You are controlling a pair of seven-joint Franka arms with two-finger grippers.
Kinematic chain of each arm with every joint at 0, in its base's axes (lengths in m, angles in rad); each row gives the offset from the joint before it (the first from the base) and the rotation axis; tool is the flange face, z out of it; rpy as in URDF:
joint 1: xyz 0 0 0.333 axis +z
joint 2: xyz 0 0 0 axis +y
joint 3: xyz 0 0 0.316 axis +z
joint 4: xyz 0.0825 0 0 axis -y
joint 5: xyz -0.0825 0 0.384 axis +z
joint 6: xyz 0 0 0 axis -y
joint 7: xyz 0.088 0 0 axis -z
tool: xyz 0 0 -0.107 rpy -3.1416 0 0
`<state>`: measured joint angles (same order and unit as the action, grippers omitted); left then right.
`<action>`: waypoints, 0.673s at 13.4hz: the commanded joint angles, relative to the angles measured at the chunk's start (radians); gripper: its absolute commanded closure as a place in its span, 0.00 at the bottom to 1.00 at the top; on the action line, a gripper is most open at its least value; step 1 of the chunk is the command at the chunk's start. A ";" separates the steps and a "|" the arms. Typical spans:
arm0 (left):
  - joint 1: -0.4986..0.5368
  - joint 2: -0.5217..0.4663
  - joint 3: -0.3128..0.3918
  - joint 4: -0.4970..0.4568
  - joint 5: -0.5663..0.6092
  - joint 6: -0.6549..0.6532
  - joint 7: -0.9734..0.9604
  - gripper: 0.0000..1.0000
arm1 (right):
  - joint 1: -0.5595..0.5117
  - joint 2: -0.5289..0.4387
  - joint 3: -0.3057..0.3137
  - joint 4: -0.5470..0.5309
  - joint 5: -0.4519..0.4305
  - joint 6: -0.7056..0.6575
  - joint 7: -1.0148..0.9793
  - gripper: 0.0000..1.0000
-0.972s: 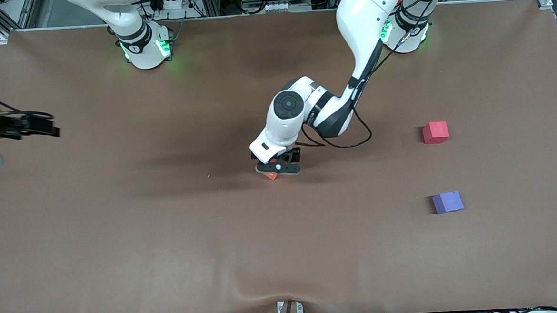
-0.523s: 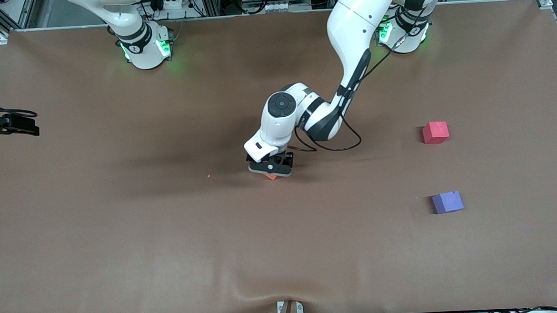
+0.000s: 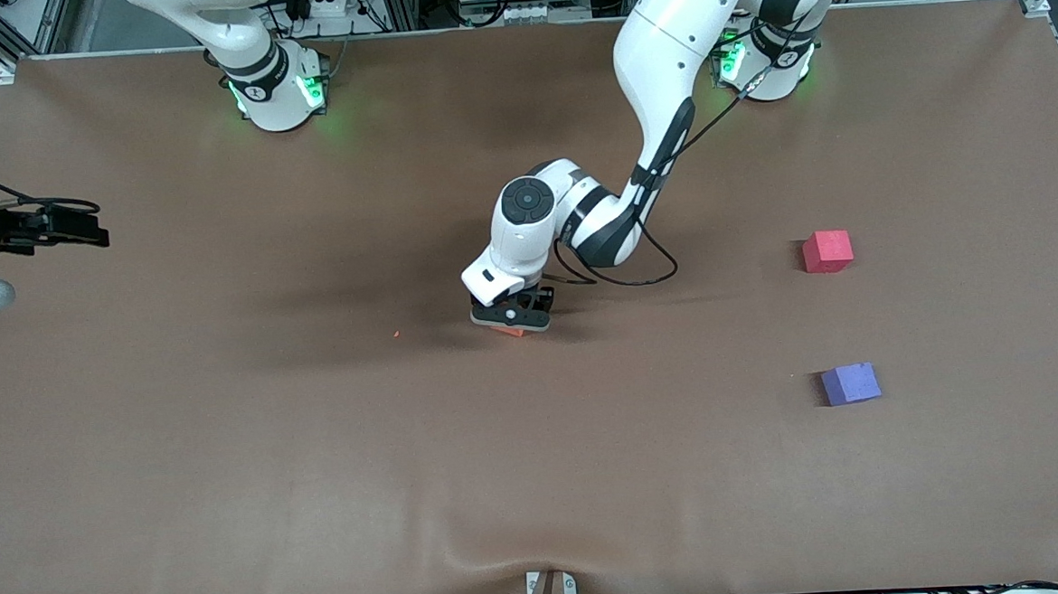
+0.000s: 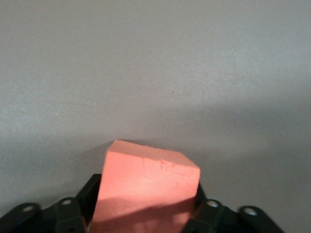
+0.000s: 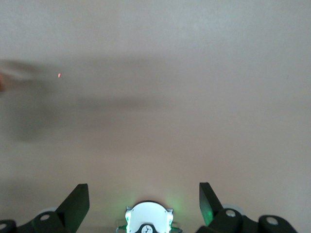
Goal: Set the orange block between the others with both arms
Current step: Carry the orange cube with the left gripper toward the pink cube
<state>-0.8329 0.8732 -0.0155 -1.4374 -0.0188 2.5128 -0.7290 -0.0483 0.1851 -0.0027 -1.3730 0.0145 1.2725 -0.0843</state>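
The orange block [image 3: 509, 331] lies mid-table, mostly hidden under my left gripper [image 3: 512, 320], which is down on it. In the left wrist view the orange block [image 4: 146, 187] fills the space between the two black fingers [image 4: 91, 194], which press on its sides. The red-pink cube [image 3: 827, 251] and the purple-blue cube [image 3: 850, 383] sit apart toward the left arm's end, the purple-blue one nearer the front camera. My right gripper [image 3: 91, 237] hangs open over the table's edge at the right arm's end; the right wrist view shows this gripper [image 5: 142, 189] holding nothing.
A brown cloth [image 3: 320, 453] covers the table. A tiny orange crumb [image 3: 396, 334] lies toward the right arm's end from the orange block. A clamp [image 3: 549, 593] sits at the front edge. The right arm's green-lit base [image 5: 148, 221] shows between its fingers.
My left gripper has sunk a little lower onto the orange block and its jaws have come in against it. The right gripper has shifted slightly at the table's edge.
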 commanded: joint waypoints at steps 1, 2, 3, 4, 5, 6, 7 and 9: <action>0.000 0.004 0.020 0.022 0.031 -0.005 -0.107 1.00 | -0.022 -0.027 -0.003 -0.003 0.007 -0.018 0.015 0.00; 0.005 -0.005 0.040 0.021 0.030 -0.011 -0.118 1.00 | -0.037 -0.026 -0.002 0.011 0.010 -0.018 0.017 0.00; 0.009 -0.025 0.078 0.018 0.028 -0.026 -0.136 1.00 | -0.041 -0.027 -0.005 0.011 0.009 -0.019 0.015 0.00; 0.023 -0.046 0.110 0.018 0.027 -0.079 -0.153 1.00 | -0.053 -0.026 -0.005 0.012 0.007 -0.018 0.014 0.00; 0.047 -0.072 0.133 0.018 0.025 -0.157 -0.159 1.00 | -0.064 -0.024 -0.003 0.020 0.008 -0.018 0.015 0.00; 0.090 -0.101 0.147 0.018 0.026 -0.240 -0.158 1.00 | -0.065 -0.024 -0.003 0.025 0.007 -0.018 0.015 0.00; 0.148 -0.126 0.150 0.017 0.033 -0.305 -0.147 1.00 | -0.065 -0.024 -0.005 0.028 0.005 -0.018 0.015 0.00; 0.277 -0.181 0.144 -0.004 0.034 -0.391 -0.065 1.00 | -0.071 -0.026 -0.005 0.035 -0.001 -0.018 0.015 0.00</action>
<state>-0.6632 0.7631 0.1499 -1.3994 -0.0121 2.1972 -0.8442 -0.0995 0.1748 -0.0207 -1.3474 0.0141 1.2665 -0.0829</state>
